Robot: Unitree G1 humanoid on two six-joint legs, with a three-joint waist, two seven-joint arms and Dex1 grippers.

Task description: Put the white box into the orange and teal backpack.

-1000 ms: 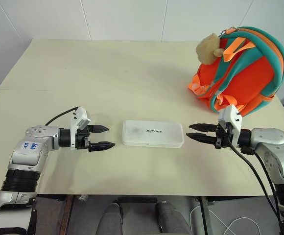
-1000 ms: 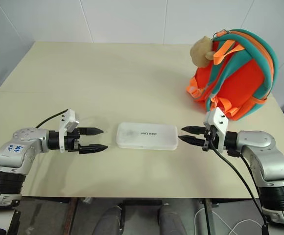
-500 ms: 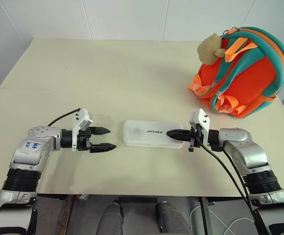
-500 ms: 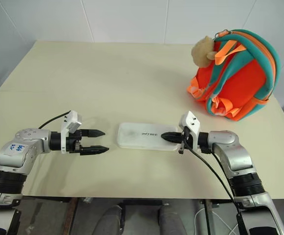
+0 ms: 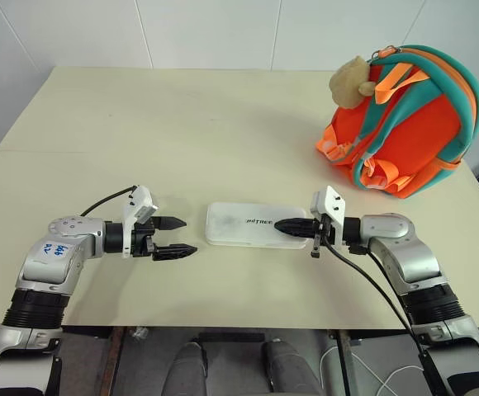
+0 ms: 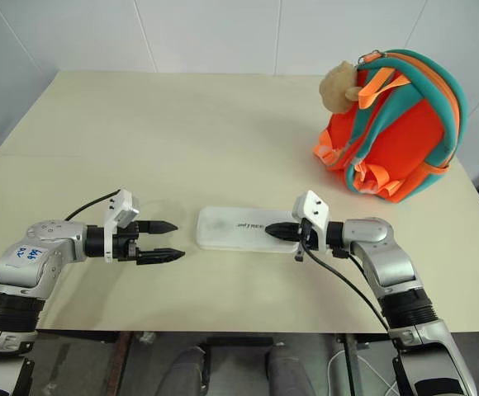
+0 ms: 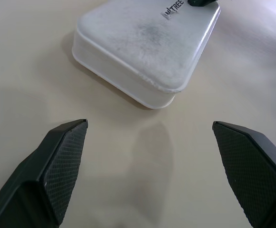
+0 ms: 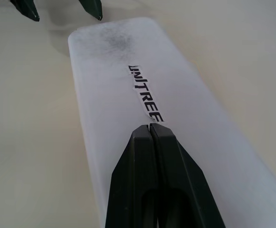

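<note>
The white box (image 5: pixel 244 224) lies flat on the table, lettering on its lid. My right gripper (image 5: pixel 279 223) is shut with nothing between its fingers; its joined fingertips (image 8: pixel 149 128) rest over the lid's right part, just at the end of the lettering (image 8: pixel 145 98). Whether they press on the lid I cannot tell. My left gripper (image 5: pixel 179 236) stands open a short gap left of the box (image 7: pixel 142 47), level with its end. The orange and teal backpack (image 5: pixel 405 124) stands upright at the far right, a tan plush toy (image 5: pixel 351 81) on its upper left side.
The cream table (image 5: pixel 182 124) stretches wide behind and to the left of the box. Its front edge runs close below both arms. A black cable (image 5: pixel 372 285) trails from my right wrist.
My right gripper closed and slid left from beside the box until its tips came over the lid's right end. The left gripper stayed open and still.
</note>
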